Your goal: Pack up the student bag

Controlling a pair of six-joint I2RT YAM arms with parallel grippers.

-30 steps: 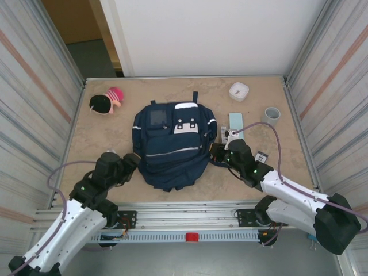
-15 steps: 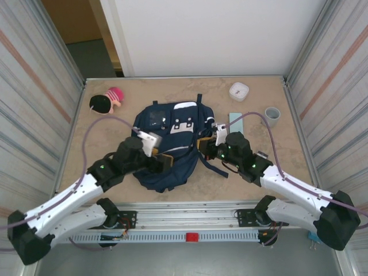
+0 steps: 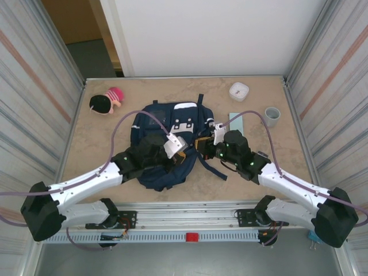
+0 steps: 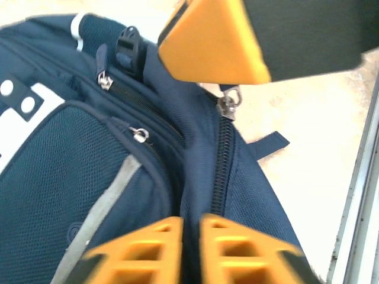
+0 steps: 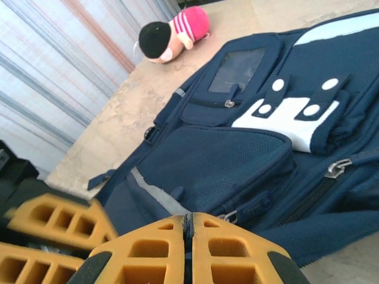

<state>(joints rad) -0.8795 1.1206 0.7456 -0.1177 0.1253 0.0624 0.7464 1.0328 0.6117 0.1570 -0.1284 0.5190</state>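
Okay, the student bag (image 3: 154,123) lies flat in the middle of the tabletop (image 3: 103,135), front pockets up, and I've got both arms crowded over its right side. My left pincer (image 4: 190,235) is closed together right on the bag's main zip line. Whether a fold of cloth is actually caught between the fingers, I can't tell from here. My right pincer (image 5: 187,239) is shut too, fingers pressed flat together just above the bag's right edge, and it holds the zip pull's tab or a bit of the bag's dark blue cloth. The zip pull (image 4: 228,105) sits a little way up the track from my left fingers, right under the right pincer's tip.

The zip looks closed, so the job in hand, as I read it, is opening the main compartment (nothing goes in until that's done). To do it well, I'd want one pincer anchoring the cloth beside the track and the other truly on the pull, not on loose fabric. Then I'd draw along the curve of the track, low and slow, so the bag doesn't slide. The two pincers are very near each other, so I need to watch for a clash.

The striped doll (image 3: 107,101) waits off the bag's far left corner.
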